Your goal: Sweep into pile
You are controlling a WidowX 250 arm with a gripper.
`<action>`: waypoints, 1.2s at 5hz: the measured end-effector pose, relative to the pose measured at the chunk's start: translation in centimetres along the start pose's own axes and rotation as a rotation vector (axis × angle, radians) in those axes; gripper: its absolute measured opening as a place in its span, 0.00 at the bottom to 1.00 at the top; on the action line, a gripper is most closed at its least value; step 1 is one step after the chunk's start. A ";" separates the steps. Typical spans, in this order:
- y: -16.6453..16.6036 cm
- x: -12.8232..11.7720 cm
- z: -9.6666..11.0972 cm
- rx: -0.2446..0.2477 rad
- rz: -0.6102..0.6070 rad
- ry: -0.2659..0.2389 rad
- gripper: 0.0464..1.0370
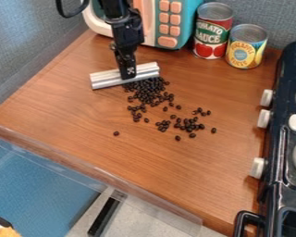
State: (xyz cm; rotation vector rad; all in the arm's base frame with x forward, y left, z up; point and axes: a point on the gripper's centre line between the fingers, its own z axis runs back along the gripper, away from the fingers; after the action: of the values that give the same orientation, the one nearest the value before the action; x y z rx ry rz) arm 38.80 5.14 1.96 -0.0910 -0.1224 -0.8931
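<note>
Up at the back of the table (70,111), in front of the microwave (169,23) — holding the bar (105,79) crosswise in the gripper (128,74), pinched narrow. Right beside the thickest cluster of beans (151,90), thinning out toward the front and the stove (280,139), with a lone bean (116,133) well apart. Partly bunched, but by the look of it far from finished. Could easily go wrong with a fast push: likely to roll off around both ends of the bar. Could slip underneath too, if swept with the bar tilted or too high. Press too hard, though, and risk twisting the bar in the grip. And from this side — in danger of spreading farther toward the front, unless swept back in from beyond the strays.
</note>
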 end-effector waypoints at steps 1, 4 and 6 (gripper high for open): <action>-1.4 0.1 -0.2 0.007 0.002 -0.014 0.30; -4.7 -0.3 -0.2 -0.010 0.009 -0.039 0.30; -6.2 -0.4 -0.3 -0.048 0.021 -0.047 0.30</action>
State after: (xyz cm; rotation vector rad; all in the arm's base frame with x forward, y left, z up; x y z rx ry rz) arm 33.75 1.60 1.79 -0.1581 -0.1436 -0.8735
